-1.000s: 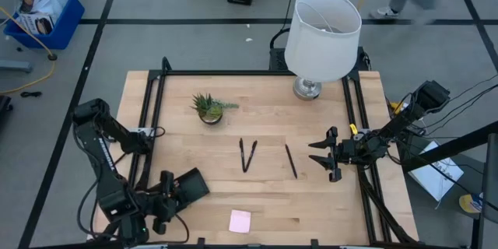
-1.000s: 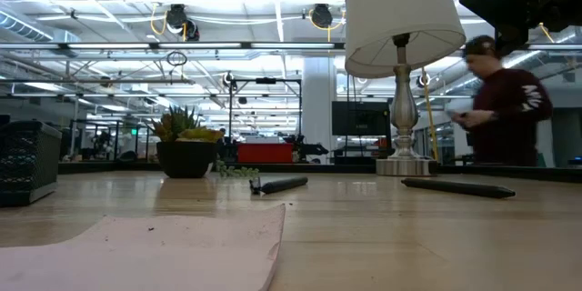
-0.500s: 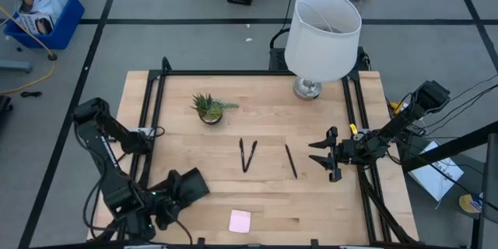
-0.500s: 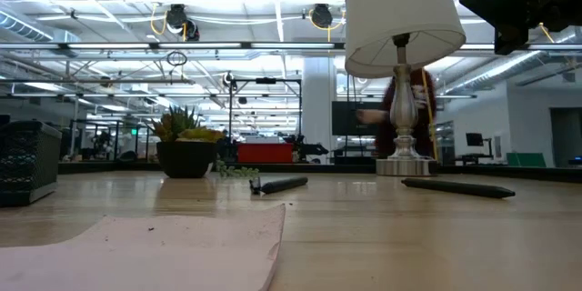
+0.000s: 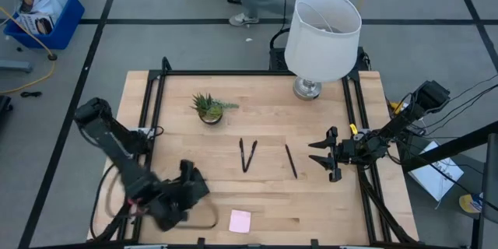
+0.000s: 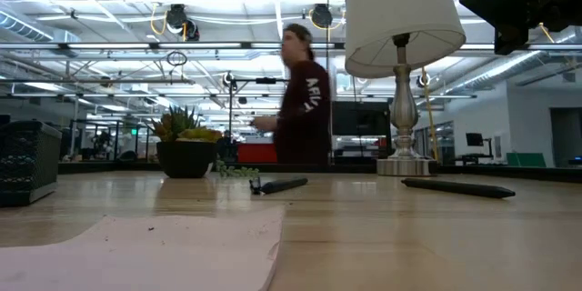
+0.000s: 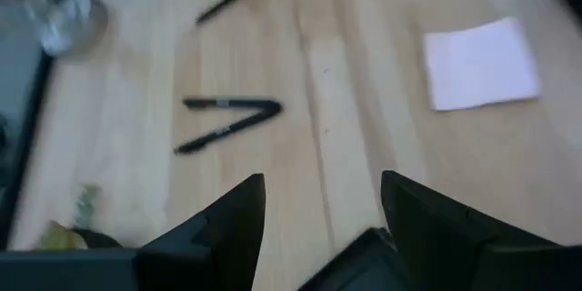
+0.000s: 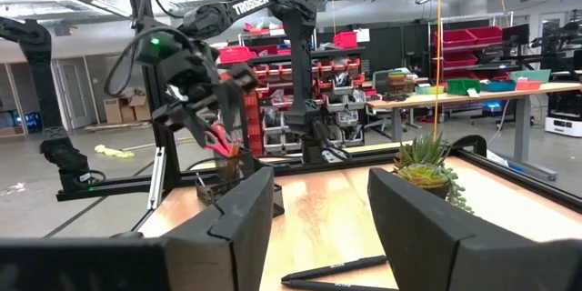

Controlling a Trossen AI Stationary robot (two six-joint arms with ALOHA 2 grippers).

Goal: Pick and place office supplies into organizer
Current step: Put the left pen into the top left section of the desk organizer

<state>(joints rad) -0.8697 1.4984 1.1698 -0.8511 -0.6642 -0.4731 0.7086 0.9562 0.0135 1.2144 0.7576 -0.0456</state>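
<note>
Left gripper (image 5: 185,189), fingers spread, holds nothing above the black organizer (image 8: 238,193), which contains red-handled scissors (image 8: 218,142). Ahead of it lie three black pens (image 5: 247,155) and, beside it, the pink sticky-note pad (image 5: 240,220). Right gripper (image 5: 320,154), fingers apart, faces the pens. "TROSSEN" marks the left arm (image 8: 251,4).

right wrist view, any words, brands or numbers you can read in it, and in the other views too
"TROSSEN": white letters on the left arm, right wrist view.
White lettering on the person's dark sweatshirt, low view: too blurred to read.
Print on the packages in the blue bin, high view: too small to read.
Pens and pink sticky-note pad: no legible text.
</note>
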